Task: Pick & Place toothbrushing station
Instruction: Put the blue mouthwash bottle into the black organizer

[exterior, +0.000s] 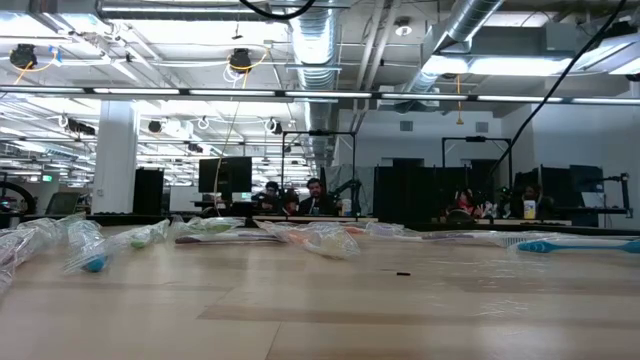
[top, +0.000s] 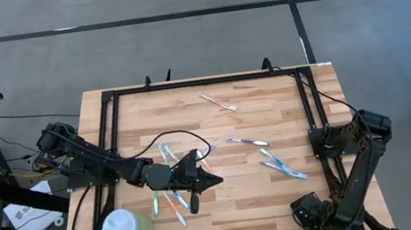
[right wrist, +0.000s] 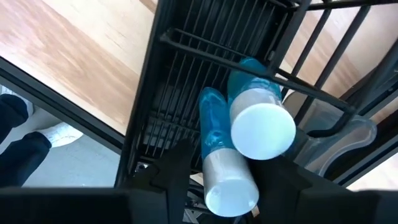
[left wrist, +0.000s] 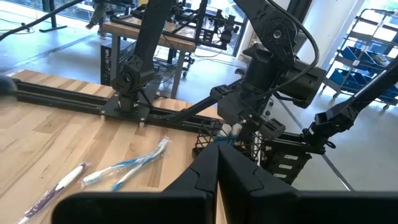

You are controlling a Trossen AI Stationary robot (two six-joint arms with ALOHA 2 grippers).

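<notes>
Task's thing: I am reading the toothbrushing station (left wrist: 208, 135) as the black wire holder at the table's right near corner, directly beneath the right gripper (top: 309, 211).
Bearing: in the high view it is lying at about 4 o'clock from the left gripper (top: 212, 180), well apart; the right arm is covering it there.
Nearer arm: the right one, by far.
Right hand: I am seeing its fingers standing apart on either side of two blue-and-white tubes (right wrist: 249, 130) in the station (right wrist: 186, 74); I am not seeing a pinch on anything.
Left hand: it is hovering mid-table over the wrapped toothbrushes (top: 171, 202), jaws pressed together and holding nothing.
Which way it points: the station is standing upright, open top facing the right wrist, tubes end-up.
Long axis: I am judging the wire bars to be running away from the table edge, but the outline is too hidden to be sure.
Coming move: I am expecting a straight closing and lifting by the right arm.
</notes>
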